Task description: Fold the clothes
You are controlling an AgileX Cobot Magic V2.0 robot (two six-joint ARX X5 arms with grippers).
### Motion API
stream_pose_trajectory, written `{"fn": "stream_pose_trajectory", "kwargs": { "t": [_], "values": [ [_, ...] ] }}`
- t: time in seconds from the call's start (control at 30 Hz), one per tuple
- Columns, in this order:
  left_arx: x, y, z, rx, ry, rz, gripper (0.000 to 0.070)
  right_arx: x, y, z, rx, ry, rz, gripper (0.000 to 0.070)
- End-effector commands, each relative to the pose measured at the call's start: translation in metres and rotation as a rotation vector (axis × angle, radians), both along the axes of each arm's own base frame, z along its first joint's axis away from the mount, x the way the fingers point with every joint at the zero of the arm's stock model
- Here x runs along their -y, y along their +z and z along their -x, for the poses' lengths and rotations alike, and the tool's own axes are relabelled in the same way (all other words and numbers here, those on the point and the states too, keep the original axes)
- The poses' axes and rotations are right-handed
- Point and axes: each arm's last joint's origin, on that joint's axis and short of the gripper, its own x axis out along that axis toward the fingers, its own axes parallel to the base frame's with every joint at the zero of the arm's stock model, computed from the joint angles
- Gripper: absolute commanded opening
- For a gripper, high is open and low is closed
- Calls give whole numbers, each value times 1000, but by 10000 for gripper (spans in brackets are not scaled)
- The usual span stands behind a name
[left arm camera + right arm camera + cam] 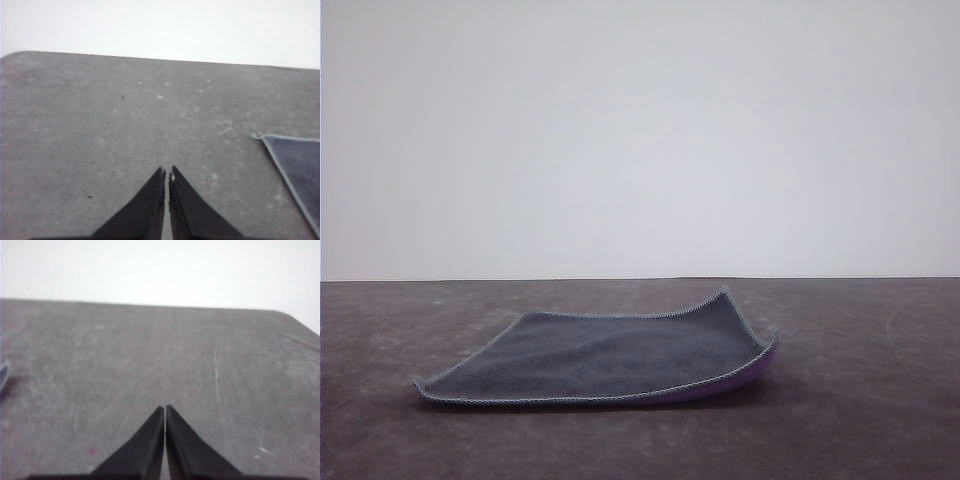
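1. Nearest, in the left wrist view: left gripper (167,175) with dark fingers (145,210) pressed almost together, a hairline slit between the tips, clamped on nothing, poised over bare tabletop (125,125) short of the cloth and to its left.
2. Likewise in the right wrist view: right gripper (165,410) with tips meeting, empty, over bare table on the cloth's right side.
3. Likely parked this way, closed and clear of the cloth on either flank, because no fold has begun; ready to open and reach in for an edge or corner on each side.
4. Further out, mid-table in the front view: fleece cloth (610,358) spread flat, dark grey side up, grey stitched edging all round.
5. Right edge of the cloth curled upward, baring a strip of purple underside (735,383); probably the easiest place to pinch, being already off the surface.
6. Left wrist view adds a close look at the cloth's far-left corner (258,135) and its stitching, lying flat on the table.
7. Right wrist view gives only a blurred sliver at the frame edge, probably the curled side of the cloth; too little to tell.
8. Farthest, beyond the cloth: table's back edge, then a plain pale wall (640,130).
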Motion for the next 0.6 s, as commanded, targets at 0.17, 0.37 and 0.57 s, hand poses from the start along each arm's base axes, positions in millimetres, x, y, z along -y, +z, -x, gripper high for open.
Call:
{"fn": "stream_pose_trajectory", "kwargs": {
  "t": [0.17, 0.37, 0.57],
  "values": [
    [0, -2, -1, 15, 35, 357, 4, 0, 13, 0, 139, 3, -203, 0],
    [0, 20, 0, 176, 8, 408, 4, -1, 28, 2, 234, 38, -299, 0],
    [-1, 55, 12, 158, 55, 369, 4, -3, 53, 12, 166, 109, -380, 0]
  ]
}}
